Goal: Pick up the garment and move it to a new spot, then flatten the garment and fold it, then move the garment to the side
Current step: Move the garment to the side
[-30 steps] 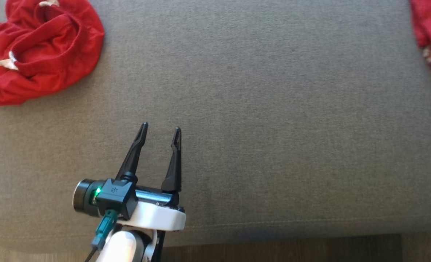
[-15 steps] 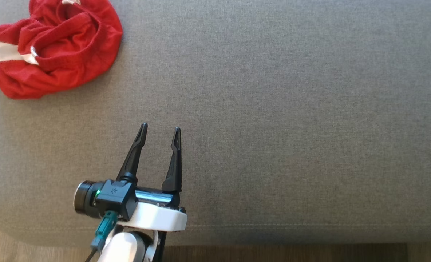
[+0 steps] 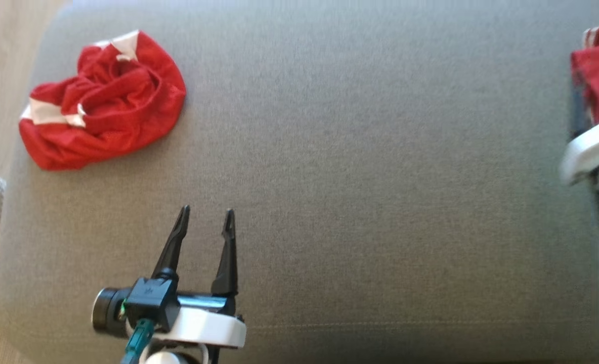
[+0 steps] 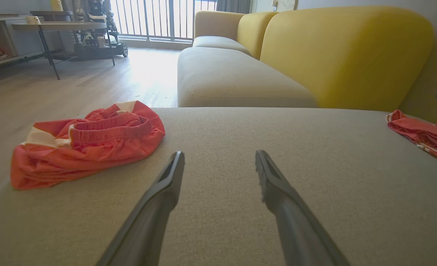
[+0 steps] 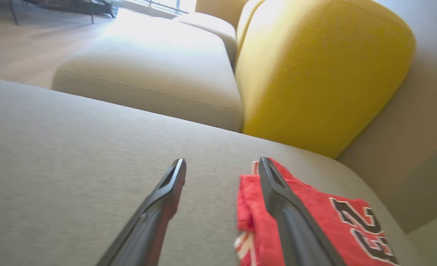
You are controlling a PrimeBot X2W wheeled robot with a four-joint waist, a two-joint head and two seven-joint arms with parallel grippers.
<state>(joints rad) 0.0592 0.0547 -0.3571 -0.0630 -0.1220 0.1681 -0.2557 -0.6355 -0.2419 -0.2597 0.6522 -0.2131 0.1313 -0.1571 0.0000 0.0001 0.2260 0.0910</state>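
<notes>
**mk_fold:** Two red heaps on the grey cushion (image 3: 355, 177), so where's the jersey (image 5: 314, 210) against the jaws?

**rigwatcher:** Right at the right jaws, way over at the cushion's right end. They're spread wide and gripping nothing. From that wrist, one finger (image 5: 288, 221) crosses the jersey's folded left edge and the other hangs over bare cushion. Can't tell if the tip actually touches cloth. In the head view that arm is just a blur at the right edge.

**mk_fold:** And the left jaws?

**rigwatcher:** Apart too, holding nothing. They're over the near part of the cushion, left of the middle, pointing away from the robot. The shorts (image 3: 107, 101) are ahead and off to their left, well apart from them, crumpled near the far left corner.

**mk_fold:** Room to move stuff?

**rigwatcher:** Plenty, the whole middle of the cushion between shorts and jersey is bare. The ends are the tight bits. The jersey lies close to the right rim, with the yellow backrest (image 5: 314, 74) off beyond the far rim. The shorts sit near the left rim, with floor (image 3: 6, 50) past it.

**mk_fold:** Which way's the jersey pointing?

**rigwatcher:** It's folded fairly flat, with the number 23 face up. From the right wrist its long side runs roughly across the view, from the fingers off to the right, and the number is at the right end. The head view cuts it off at the frame, so I can't vouch for its full length.
</notes>
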